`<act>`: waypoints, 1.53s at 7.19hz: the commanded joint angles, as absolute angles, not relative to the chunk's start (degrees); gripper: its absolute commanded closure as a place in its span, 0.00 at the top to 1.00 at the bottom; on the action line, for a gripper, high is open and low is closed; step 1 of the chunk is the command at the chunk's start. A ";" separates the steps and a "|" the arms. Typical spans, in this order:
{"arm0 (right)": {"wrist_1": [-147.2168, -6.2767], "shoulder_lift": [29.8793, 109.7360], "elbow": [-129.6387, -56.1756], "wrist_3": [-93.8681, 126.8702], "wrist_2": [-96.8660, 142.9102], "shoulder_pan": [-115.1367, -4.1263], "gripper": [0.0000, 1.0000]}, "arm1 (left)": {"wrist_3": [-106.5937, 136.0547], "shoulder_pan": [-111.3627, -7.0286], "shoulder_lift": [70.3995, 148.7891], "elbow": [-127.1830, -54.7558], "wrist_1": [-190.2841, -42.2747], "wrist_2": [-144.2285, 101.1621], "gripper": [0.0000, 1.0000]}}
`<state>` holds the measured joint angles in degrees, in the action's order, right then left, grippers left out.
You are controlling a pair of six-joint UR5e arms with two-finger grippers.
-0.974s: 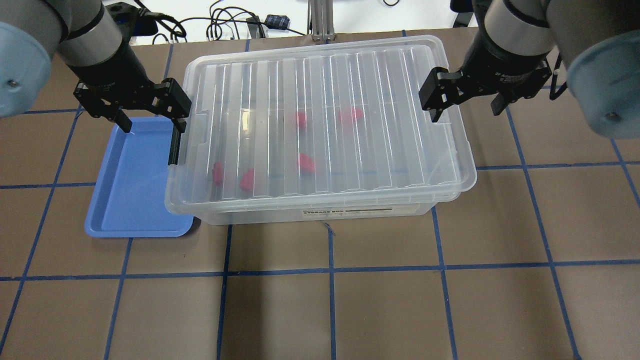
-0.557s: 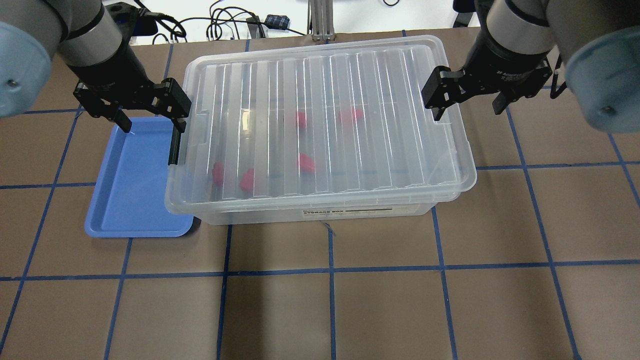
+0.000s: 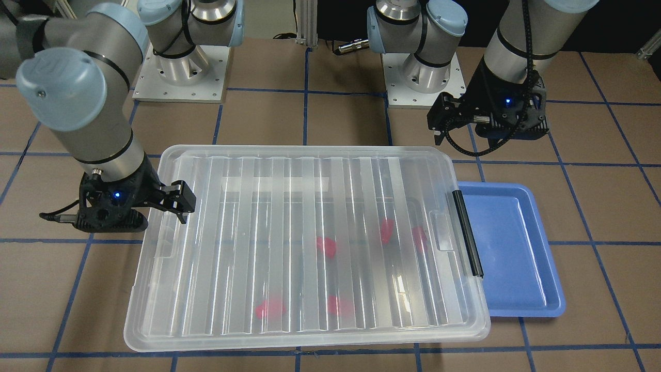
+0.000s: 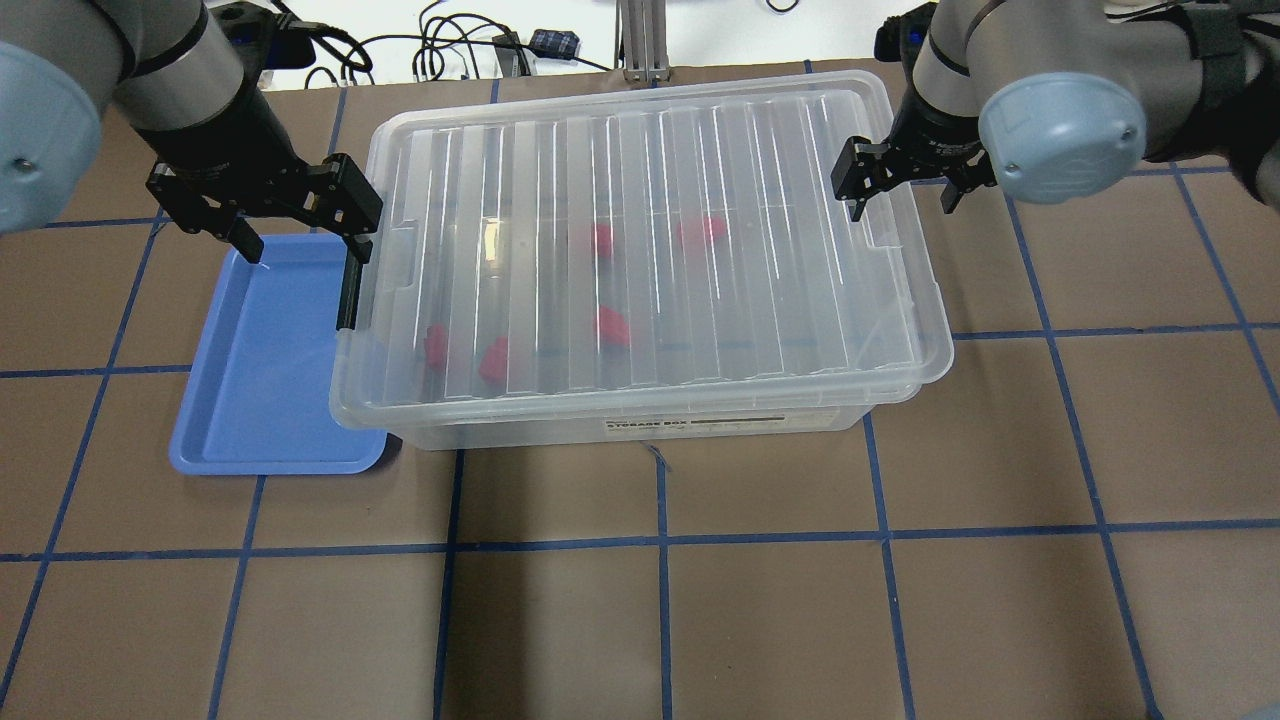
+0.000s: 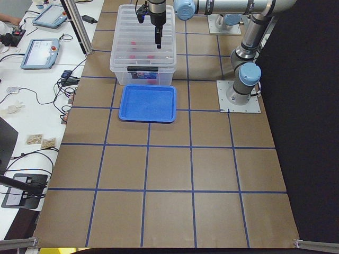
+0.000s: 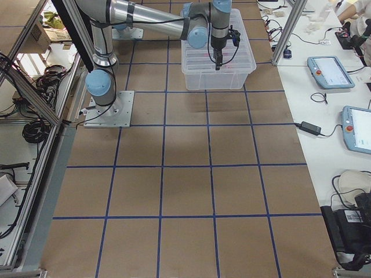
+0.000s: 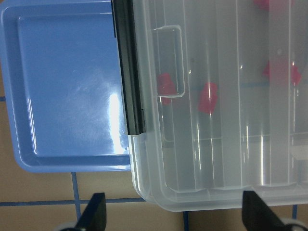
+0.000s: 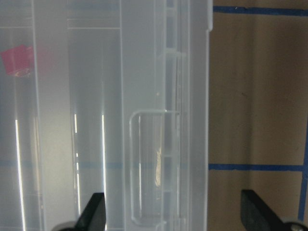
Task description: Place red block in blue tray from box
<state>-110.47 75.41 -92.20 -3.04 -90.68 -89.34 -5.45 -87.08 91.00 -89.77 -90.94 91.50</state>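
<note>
The box is a clear bin with its ribbed lid on; it also shows in the front view. A black latch lies along the box's left edge. Several red blocks show blurred under the lid, such as one near the middle and one in the front view. The blue tray lies empty against the box's left side. My left gripper is open above the tray's far end and the latch. My right gripper is open and straddles the box's right rim.
Cables and small devices lie beyond the table's far edge, beside an aluminium post. The two arm bases stand behind the box. Blue tape lines grid the brown table.
My right gripper has moved in and down over the box's right rim, and more of that arm has swung into view. My left gripper and the objects have not moved.
</note>
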 commanded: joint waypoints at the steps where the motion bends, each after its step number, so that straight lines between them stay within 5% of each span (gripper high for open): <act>1: -112.59 73.74 -92.28 -5.43 -90.79 -89.12 0.99 | -5.36 -87.10 90.71 -89.74 -90.97 91.41 1.00; 11: -112.32 73.83 -92.29 -17.39 -90.35 -77.19 0.98 | -5.45 -87.01 89.82 -90.00 -91.05 91.58 1.00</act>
<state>-112.35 73.76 -92.40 -15.81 -90.48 -79.50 -5.45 -86.93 89.86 -90.01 -91.03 91.55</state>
